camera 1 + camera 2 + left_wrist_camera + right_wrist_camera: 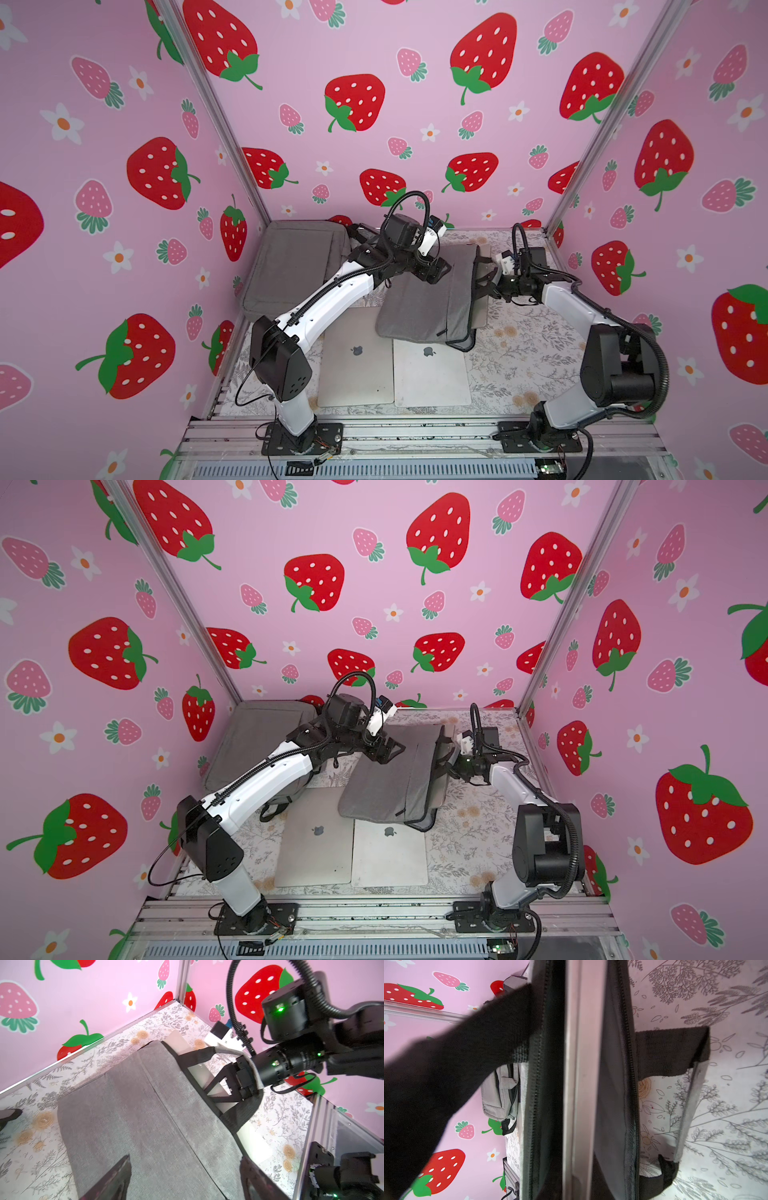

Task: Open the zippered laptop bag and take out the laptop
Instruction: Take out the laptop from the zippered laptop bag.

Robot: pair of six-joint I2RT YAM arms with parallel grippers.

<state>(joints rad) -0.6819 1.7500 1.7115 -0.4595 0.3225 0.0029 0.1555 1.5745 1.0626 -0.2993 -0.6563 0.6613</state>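
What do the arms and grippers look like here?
Left arm and right arm: white shells, black joints, black ribbed cable conduits over the wrists. Left gripper and right gripper are black; green lights glow on the right wrist.

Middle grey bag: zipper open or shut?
Open. In the right wrist view the zipper rows of the grey bag stand parted, with the edge of the silver laptop between them.

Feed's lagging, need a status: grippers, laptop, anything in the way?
Left gripper open above bag. Right gripper shut on laptop, partly out of unzipped mouth. Bag handle draped over right gripper.
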